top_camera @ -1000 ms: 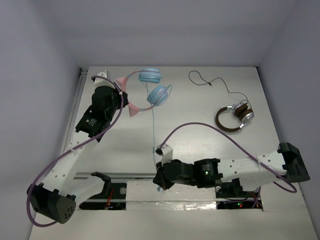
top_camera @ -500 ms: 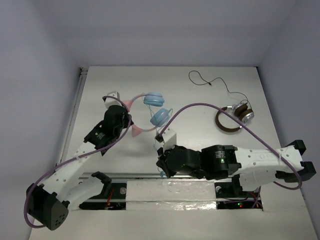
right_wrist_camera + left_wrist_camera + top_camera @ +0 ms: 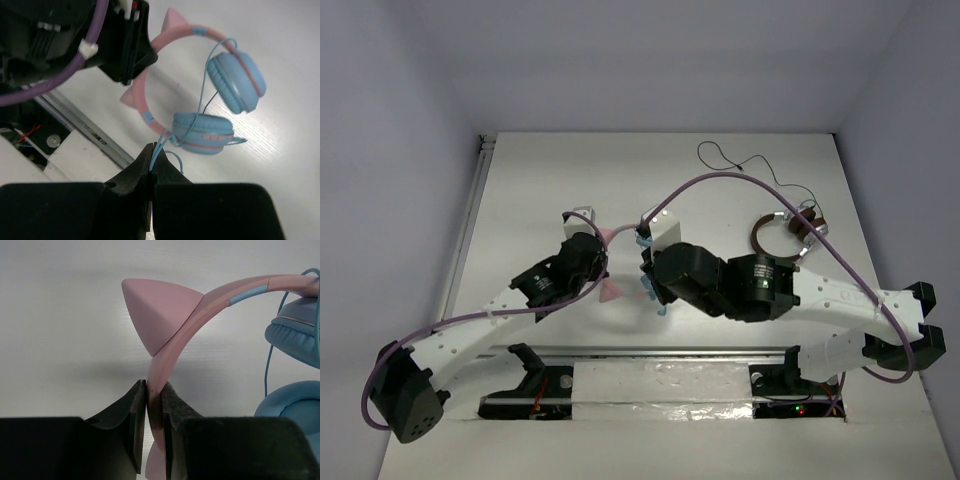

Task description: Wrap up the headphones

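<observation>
The headphones (image 3: 202, 132) have two light-blue ear cups and a pink headband (image 3: 200, 305) with cat-ear points. My left gripper (image 3: 154, 390) is shut on the headband just below one pink point, holding it edge-on. My right gripper (image 3: 154, 152) is shut on a doubled strand of the thin light-blue cable (image 3: 200, 95), close beside the lower ear cup. In the top view the right gripper (image 3: 648, 272) and its arm cover most of the headphones (image 3: 612, 291). Only pink and blue bits show beside the left gripper (image 3: 604, 264).
Brown-and-silver headphones (image 3: 785, 236) lie at the right of the table, their thin black cable (image 3: 730, 160) trailing toward the back. A metal rail (image 3: 80, 122) runs along the table's near edge. Purple hoses loop over both arms.
My left gripper has carried the headphones from the back left toward the table's middle. My right gripper, still holding the cable, has moved from the near edge up beside the ear cups.
</observation>
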You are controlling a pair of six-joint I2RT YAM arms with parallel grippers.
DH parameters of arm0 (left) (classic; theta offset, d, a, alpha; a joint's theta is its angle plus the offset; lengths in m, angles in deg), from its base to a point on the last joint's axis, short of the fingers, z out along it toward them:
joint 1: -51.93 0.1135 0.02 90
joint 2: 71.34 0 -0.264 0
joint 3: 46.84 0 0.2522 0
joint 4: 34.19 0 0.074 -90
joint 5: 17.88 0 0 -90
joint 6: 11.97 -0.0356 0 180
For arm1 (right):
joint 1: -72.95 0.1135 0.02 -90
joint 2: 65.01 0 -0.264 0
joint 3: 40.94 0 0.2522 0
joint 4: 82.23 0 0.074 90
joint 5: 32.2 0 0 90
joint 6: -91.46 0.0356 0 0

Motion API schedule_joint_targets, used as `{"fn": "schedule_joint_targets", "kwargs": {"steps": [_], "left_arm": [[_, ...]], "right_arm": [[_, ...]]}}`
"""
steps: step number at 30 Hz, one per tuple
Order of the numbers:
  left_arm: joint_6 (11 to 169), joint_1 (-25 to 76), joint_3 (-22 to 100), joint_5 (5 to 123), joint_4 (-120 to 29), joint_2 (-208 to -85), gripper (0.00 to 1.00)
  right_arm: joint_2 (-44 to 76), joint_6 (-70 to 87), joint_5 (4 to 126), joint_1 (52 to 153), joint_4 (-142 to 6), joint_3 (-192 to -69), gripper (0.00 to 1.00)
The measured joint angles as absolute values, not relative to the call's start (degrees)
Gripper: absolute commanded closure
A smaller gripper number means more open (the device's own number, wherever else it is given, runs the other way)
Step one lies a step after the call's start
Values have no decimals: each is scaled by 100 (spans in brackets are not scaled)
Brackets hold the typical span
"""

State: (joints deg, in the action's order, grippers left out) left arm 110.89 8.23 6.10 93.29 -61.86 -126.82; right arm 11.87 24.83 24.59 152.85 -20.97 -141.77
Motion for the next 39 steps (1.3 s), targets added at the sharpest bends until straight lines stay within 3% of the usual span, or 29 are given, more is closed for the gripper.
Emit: {"fn": "schedule_joint_targets", "kwargs": {"steps": [13,21,32,39], "left_arm": [[10942,8,606,9348,-6269,-13377,100],[10842,-80,610,9064,-6365,-13379,100],[10770,-84,619,8306,-6042,-13355,100],[10665,-84,693,7845,-5836,-13462,100]], "right_arm": [[1445,1167,3141,14831,-1356,-14640,100],[1563,831,2393,14634,-1130,-14695,100],[1123,-105,962,14562,-2512,-13897,100],[1043,-789,737,14483,-3495,-13569,100]]}}
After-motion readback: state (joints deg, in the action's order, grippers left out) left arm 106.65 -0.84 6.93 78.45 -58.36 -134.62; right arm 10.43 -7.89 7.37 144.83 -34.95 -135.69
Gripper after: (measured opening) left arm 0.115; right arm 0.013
